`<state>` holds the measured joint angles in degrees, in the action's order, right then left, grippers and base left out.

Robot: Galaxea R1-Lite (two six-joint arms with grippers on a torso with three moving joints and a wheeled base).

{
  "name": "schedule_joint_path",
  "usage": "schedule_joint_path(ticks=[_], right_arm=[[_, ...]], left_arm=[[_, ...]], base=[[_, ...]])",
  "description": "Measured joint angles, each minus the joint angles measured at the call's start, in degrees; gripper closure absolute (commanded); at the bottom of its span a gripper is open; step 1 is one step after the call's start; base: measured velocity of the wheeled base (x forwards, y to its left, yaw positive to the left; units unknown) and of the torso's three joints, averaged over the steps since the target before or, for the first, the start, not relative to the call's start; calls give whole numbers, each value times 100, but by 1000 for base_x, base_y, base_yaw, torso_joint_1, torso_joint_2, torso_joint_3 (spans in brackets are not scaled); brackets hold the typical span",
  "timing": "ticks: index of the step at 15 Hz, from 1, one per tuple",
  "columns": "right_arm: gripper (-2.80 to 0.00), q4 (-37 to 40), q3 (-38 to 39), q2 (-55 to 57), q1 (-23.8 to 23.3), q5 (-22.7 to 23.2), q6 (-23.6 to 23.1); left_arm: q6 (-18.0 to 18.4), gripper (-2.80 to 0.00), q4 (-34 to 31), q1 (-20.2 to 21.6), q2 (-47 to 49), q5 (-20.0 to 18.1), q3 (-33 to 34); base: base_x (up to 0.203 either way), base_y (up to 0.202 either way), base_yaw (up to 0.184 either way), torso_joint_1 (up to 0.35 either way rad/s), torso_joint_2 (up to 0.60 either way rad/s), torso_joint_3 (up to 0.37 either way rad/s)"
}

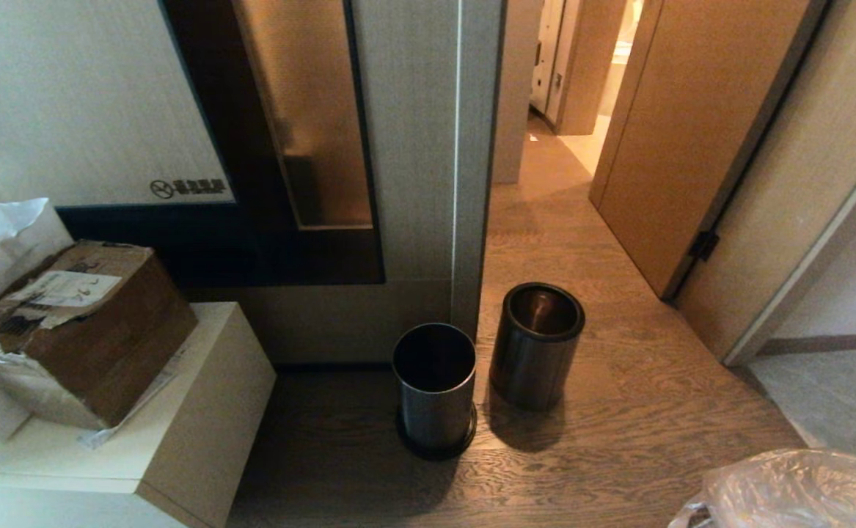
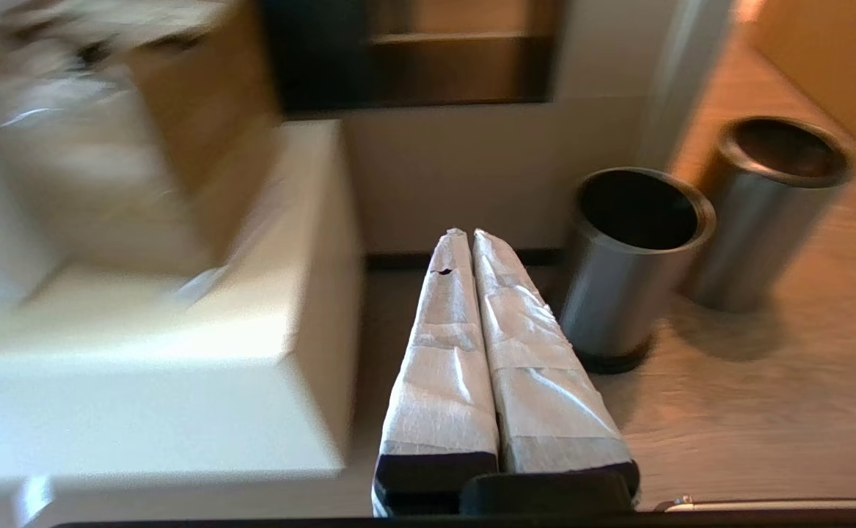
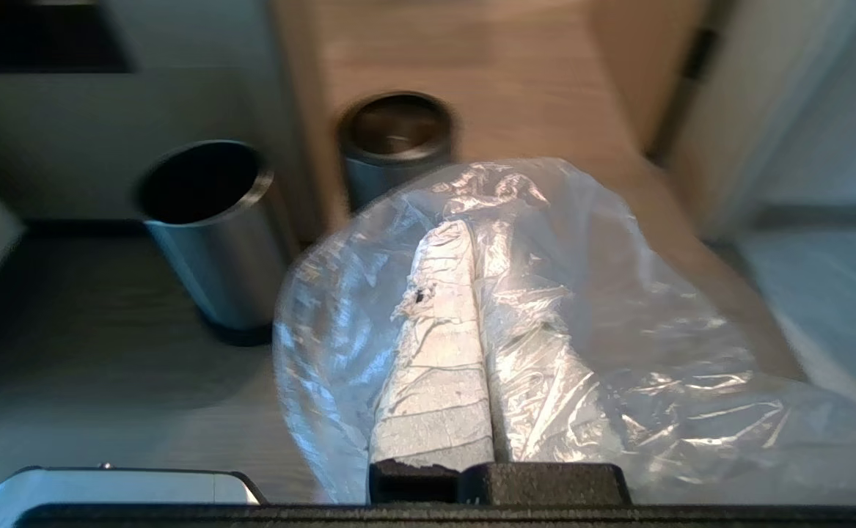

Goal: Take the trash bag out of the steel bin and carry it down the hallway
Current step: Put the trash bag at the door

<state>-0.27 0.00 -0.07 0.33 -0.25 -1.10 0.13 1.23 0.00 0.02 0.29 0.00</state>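
My right gripper [image 3: 475, 235] is pinched closed on the trash bag [image 3: 582, 352], which drapes over its fingers above the wooden floor [image 1: 618, 411]. My left gripper [image 2: 469, 238] is closed and empty. Ahead, two steel bins [image 1: 435, 385] [image 1: 536, 343] stand side by side at the hallway [image 1: 545, 213] entrance.

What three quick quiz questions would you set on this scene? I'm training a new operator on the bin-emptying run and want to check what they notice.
1. True or false: the trash bag is draped over the right gripper.
2. How many cylindrical steel bins stand on the wooden floor? A) one B) two C) three
3. Fill in: the left gripper holds ____.

Key:
1. True; the fingers are closed with the plastic over them.
2. B: the thick-rimmed steel bin and a thin-rimmed steel bin beside it, both without a bag.
3. Nothing; its fingers are shut.
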Motion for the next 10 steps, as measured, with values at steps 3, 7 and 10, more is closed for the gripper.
schedule_joint_path(ticks=[3, 7, 10], right_arm=[[0, -2, 0, 0, -6, -4, 6], [0, 2, 0, 0, 0, -1, 6], [0, 5, 0, 0, -4, -10, 0]], left_arm=[[0, 0, 7, 0, 0, -5, 0], [-13, 0, 3, 0, 0, 0, 0], [-13, 0, 6, 0, 0, 3, 0]], base=[[3, 10, -162, 4, 2, 1], [1, 13, -170, 5, 1, 0], [1, 8, -166, 1, 4, -1]])
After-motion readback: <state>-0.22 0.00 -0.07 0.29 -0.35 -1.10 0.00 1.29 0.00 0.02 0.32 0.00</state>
